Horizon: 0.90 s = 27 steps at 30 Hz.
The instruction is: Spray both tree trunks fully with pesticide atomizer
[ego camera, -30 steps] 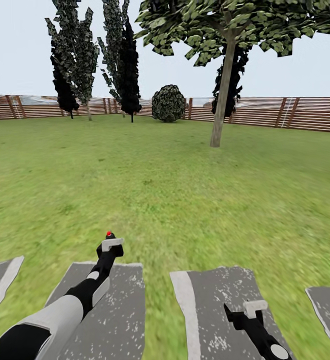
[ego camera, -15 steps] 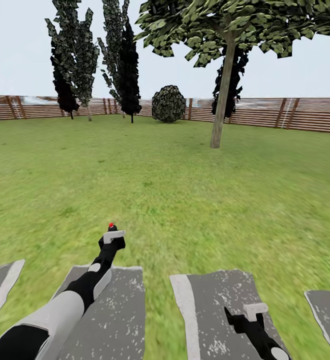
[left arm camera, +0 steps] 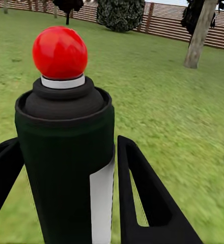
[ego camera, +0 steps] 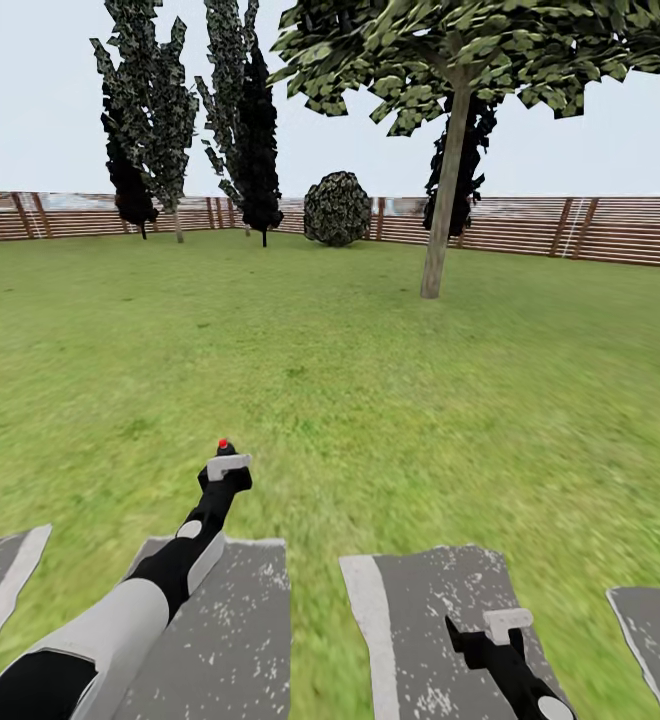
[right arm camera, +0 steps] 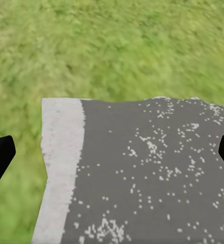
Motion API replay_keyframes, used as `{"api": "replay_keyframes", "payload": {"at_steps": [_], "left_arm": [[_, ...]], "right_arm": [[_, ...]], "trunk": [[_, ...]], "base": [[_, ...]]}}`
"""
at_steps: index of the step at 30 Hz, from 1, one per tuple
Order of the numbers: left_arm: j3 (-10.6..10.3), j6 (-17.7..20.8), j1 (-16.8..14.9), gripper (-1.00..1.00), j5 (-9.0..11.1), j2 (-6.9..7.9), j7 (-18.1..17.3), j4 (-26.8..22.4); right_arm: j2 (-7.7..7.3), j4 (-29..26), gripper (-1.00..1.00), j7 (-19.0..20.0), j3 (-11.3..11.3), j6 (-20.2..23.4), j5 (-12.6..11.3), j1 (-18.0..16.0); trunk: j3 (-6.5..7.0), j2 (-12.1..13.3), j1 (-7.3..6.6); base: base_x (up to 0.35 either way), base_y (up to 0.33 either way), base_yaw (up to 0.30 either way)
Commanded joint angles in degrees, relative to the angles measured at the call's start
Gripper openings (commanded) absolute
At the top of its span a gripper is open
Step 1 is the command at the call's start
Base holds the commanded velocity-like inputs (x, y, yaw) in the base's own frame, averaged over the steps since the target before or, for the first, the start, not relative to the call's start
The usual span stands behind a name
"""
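- The left gripper (left arm camera: 66, 168) is clamped on the pesticide atomizer (left arm camera: 66, 152), its fingers (left arm camera: 142, 198) flanking the black body below the red cap.
- The bottle looks rigid, light and smooth; a mid-body hold suits it.
- The right gripper (ego camera: 495, 640), low right, is spread wide and holds nothing.
- The tree trunk (ego camera: 445, 200) stands upper right, well apart.
- The left gripper has risen in the frame since before; the paving slabs (ego camera: 420, 620) have slid down.

The pesticide atomizer (left arm camera: 66, 168) is showing a matt black body and a glossy red cap. Speckled grey stone slabs (ego camera: 440, 610) are lying rough against the grassy lawn (ego camera: 370, 400). The fence (ego camera: 620, 228) is looking like slatted brown wood.
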Motion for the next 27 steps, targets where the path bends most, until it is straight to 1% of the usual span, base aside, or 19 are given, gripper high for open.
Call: {"api": "replay_keyframes", "payload": {"at_steps": [1, 16, 20, 27], "left_arm": [[0.04, 0.0, 0.01, -1.0, 0.0, 0.0, 0.02, -0.16], [0.02, 0.09, 0.01, -1.0, 0.06, -0.06, -0.02, -3.02], [0.19, 0.09, 0.01, -1.0, 0.01, -0.08, -0.02, -4.58], [0.76, -0.08, 0.01, -1.0, 0.0, 0.05, 0.26, -4.2]], "right_arm": [[0.0, 0.0, 1.0, 0.0, 0.0, 0.0, 0.01, 0.0], [0.05, 0.08, 1.0, 0.0, 0.0, 0.0, 0.02, 0.0], [0.07, 0.1, 1.0, 0.0, 0.0, 0.0, 0.03, 0.0], [0.12, 0.1, 1.0, 0.0, 0.0, 0.0, 0.04, 0.0]], "trunk": [[0.18, 0.42, -0.23], [2.88, 6.43, -3.52], [3.59, 8.04, -4.4], [4.85, 10.85, -5.94]], "base": [[0.0, 0.0, 0.0], [0.0, 0.0, 0.0], [0.0, 0.0, 0.0], [0.0, 0.0, 0.0]]}}
